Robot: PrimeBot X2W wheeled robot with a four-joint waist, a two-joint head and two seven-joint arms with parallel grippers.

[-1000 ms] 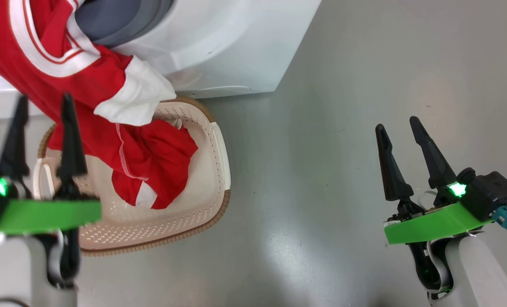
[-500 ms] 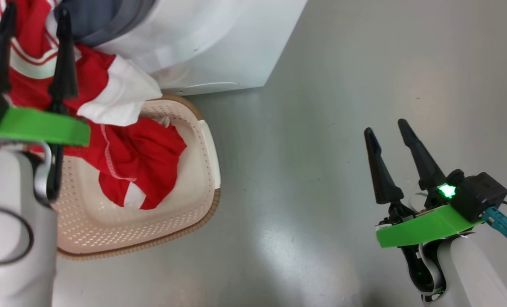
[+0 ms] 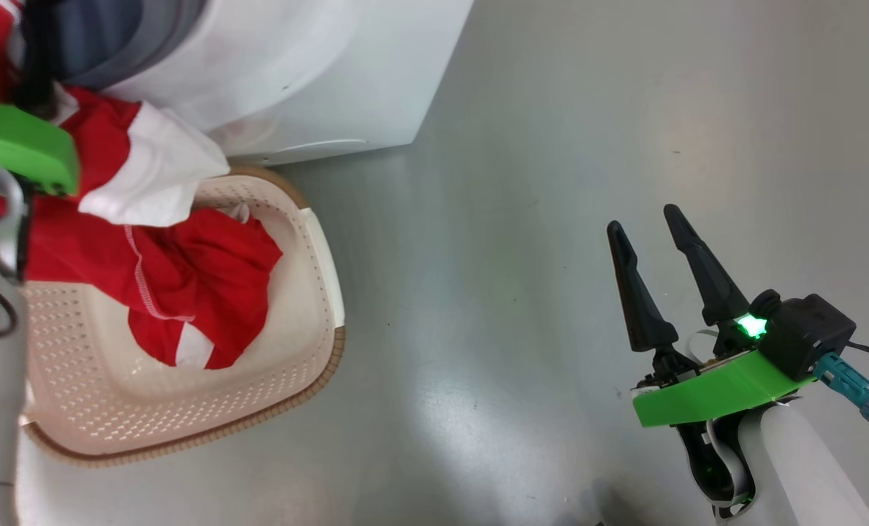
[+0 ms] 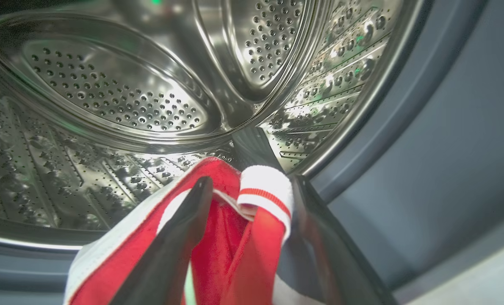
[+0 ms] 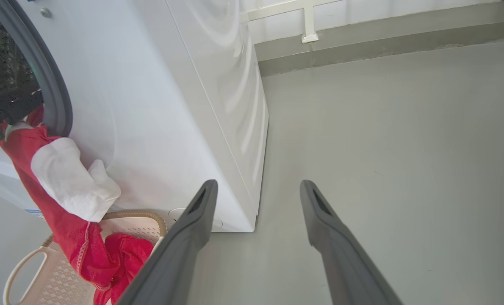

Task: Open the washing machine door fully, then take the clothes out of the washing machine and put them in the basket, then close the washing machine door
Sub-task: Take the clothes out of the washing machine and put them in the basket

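Observation:
The white washing machine [image 3: 296, 73] stands at the upper left, its grey gasket [image 4: 425, 127] and steel drum [image 4: 150, 106] exposed. Red clothes [image 3: 186, 292] with white cuffs hang from the drum mouth down into the cream basket [image 3: 310, 314] on the floor in front. My left gripper [image 4: 252, 182] is open at the drum mouth, and a red fold with a white striped cuff [image 4: 262, 190] lies between its fingers. Its green mount [image 3: 18, 142] shows at the head view's left edge. My right gripper [image 3: 642, 219] hangs open and empty over bare floor at the right. The washing machine door is out of view.
Grey floor [image 3: 551, 146] stretches to the right of the machine and basket. A wall base with a white fitting [image 5: 309, 25] runs behind the machine. The basket's white handle [image 5: 19, 267] faces the near left.
My left gripper has moved from above the basket to the drum mouth and now straddles the hanging garment. The head camera has turned, shifting the scene left. The right gripper stays put.

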